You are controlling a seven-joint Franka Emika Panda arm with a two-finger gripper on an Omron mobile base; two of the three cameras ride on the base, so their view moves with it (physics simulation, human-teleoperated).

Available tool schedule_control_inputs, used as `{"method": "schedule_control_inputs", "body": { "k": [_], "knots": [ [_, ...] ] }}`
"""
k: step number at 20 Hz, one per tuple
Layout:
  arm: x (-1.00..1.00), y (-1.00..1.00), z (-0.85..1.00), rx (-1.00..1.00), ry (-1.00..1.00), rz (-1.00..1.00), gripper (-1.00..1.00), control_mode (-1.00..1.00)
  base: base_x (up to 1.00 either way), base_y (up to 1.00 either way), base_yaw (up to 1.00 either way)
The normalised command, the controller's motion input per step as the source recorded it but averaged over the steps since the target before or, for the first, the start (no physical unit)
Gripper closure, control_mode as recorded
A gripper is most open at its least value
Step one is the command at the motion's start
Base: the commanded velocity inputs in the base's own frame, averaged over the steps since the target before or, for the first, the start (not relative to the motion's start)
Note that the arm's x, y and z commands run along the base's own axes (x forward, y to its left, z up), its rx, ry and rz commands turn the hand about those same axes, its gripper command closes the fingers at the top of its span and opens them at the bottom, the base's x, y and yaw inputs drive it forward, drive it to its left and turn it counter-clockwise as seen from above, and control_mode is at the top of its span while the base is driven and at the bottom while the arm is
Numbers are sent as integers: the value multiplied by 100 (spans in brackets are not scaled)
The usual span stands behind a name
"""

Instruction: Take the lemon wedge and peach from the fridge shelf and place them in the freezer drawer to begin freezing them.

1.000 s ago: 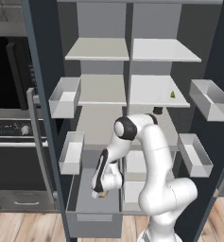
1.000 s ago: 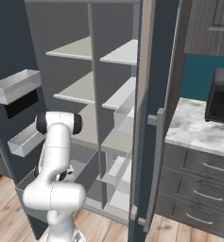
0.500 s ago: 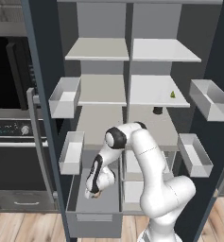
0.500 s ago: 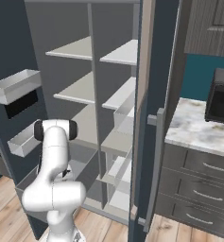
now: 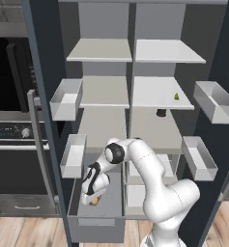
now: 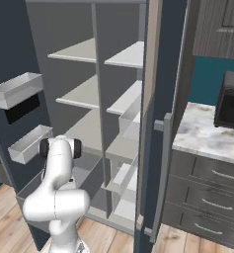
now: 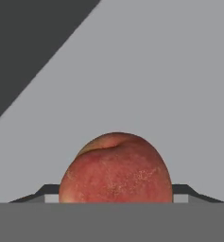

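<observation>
Freezer drawer (image 5: 97, 223) — pulled out below the shelves, left column; peach (image 5: 94, 201) inside it, under the gripper (image 5: 90, 197), between its fingertips. Lemon wedge (image 5: 176, 96) — on the fridge shelf (image 5: 154, 94), right column, near its right edge. Door bins (image 5: 66, 99) flank both sides.

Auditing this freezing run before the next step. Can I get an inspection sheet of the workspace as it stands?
Surface: freezer drawer pulled open, grey floor bare beside the fruit.
Job's things: peach between the gripper fingers, low inside the drawer; lemon wedge on the right fridge shelf.
Clutter: small black blob on the shelf below the wedge.
Gripper: gripper down in the drawer, closed on the peach.
Cables: nothing seen.
Surroundings: white door bins on both open doors; oven at left; marble counter at right.
</observation>
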Motion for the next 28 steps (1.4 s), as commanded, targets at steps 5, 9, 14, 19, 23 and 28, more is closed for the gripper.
{"method": "schedule_control_inputs", "body": {
  "k": [5,9,14,19,23,28],
  "knots": [
    [0,-9,-23,-1,0,0,-100,-100,0,0,0],
    [-11,0,22,2,0,0,-100,-100,0,0,0],
    [-66,0,35,0,-6,0,-100,-100,0,0,0],
    [-85,-2,77,0,-21,-3,-100,-100,0,0,0],
    [-70,-9,100,1,-27,-7,-100,-100,0,0,0],
    [-72,-36,100,8,-26,-5,-100,-100,0,0,0]
  ]
}}
